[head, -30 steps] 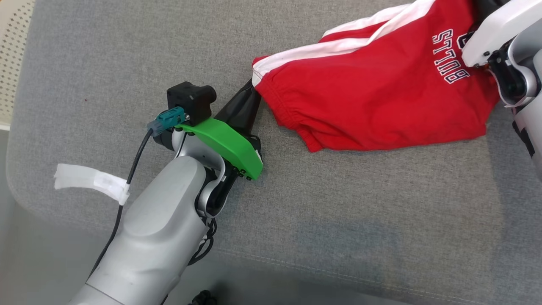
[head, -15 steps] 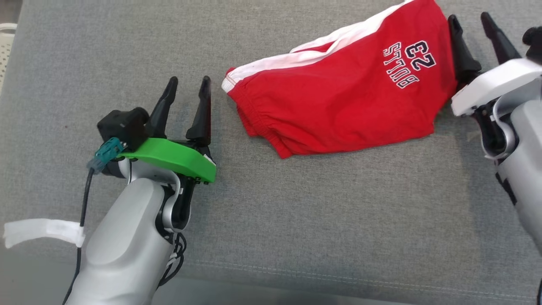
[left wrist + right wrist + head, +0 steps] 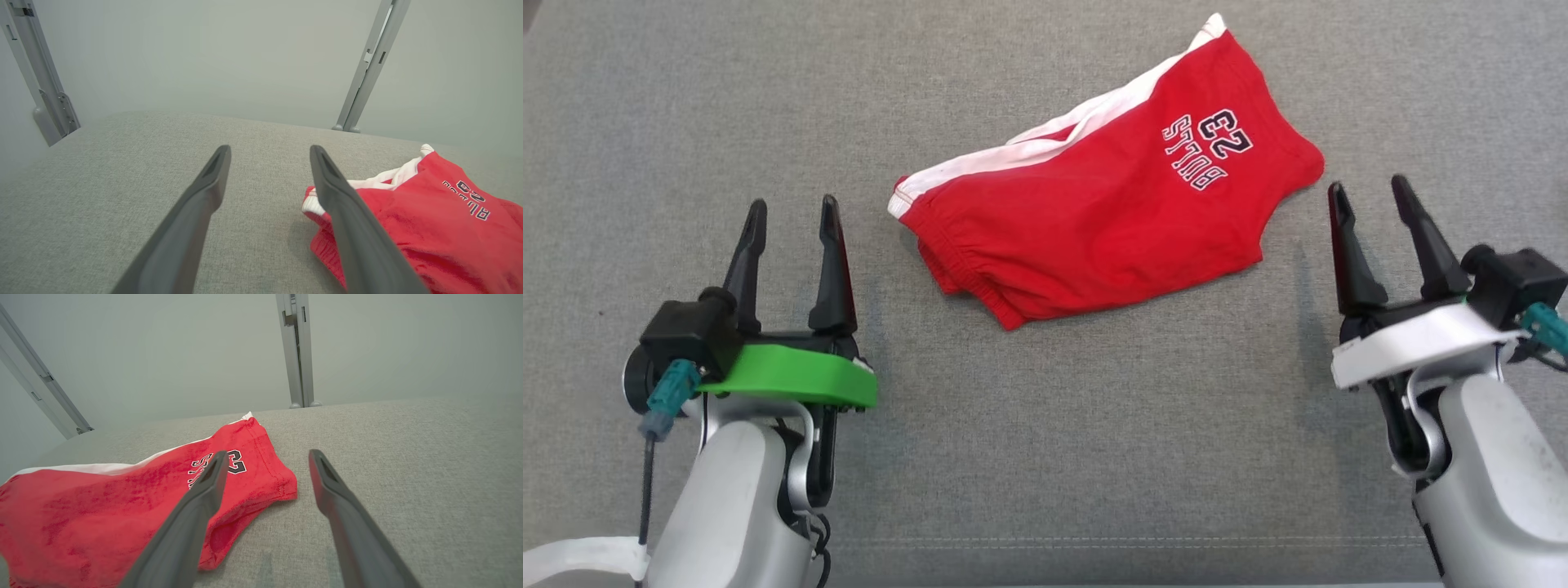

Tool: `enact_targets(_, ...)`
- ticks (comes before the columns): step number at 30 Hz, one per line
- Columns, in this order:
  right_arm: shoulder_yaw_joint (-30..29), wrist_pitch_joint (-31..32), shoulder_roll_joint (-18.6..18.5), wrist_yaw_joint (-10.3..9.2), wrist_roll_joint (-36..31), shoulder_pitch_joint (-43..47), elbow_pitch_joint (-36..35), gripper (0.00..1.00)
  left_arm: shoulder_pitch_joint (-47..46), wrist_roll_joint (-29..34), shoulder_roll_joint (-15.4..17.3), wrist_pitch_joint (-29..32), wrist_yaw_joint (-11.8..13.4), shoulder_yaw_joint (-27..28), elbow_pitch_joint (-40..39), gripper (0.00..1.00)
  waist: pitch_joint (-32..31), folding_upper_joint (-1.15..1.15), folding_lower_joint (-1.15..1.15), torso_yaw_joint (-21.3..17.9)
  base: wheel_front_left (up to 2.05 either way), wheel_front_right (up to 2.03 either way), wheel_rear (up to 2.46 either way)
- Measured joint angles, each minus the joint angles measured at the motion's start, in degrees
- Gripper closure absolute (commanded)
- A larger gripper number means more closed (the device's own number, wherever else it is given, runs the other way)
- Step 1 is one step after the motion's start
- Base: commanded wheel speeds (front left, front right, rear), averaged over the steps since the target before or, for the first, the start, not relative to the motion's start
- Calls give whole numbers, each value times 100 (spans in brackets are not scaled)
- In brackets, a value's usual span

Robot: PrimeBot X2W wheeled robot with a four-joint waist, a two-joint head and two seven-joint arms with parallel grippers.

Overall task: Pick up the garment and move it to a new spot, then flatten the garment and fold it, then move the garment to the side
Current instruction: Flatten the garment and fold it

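So the red shorts (image 3: 1111, 237) are lying flat-ish on the grey cushion (image 3: 1045, 457), angled, with the white stripe along their far edge and the "BULLS 23" print near the hem end. The left pincer (image 3: 793, 202) sits off the waistband end of the shorts with its fingers spread apart, nothing in them, and a strip of bare cushion between it and the elastic. The right pincer (image 3: 1366, 184) is off the hem end, also wide apart and empty, near the corner of the shorts but not touching. On the near side of the shorts there's loads of open grey fabric down to the seam (image 3: 1094, 541). Beyond the shorts the cushion ends at a pale wall with metal uprights (image 3: 296, 351).
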Motion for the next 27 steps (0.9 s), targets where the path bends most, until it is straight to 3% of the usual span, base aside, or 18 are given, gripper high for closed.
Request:
enact_targets(6,-97,0,291,0,-389,814,-376,0,367,500,65,1,56,-21,248,0,-274,0,0,-207,0,0,0)
enact_targets(12,-192,2,346,1,-646,1265,-545,0,732,642,78,0,110,-101,393,0,-545,0,0,-352,0,0,0)
enact_targets(27,-398,299,412,1,-769,1594,-939,0,864,637,46,0,129,-178,500,0,-830,0,0,-314,0,0,0)
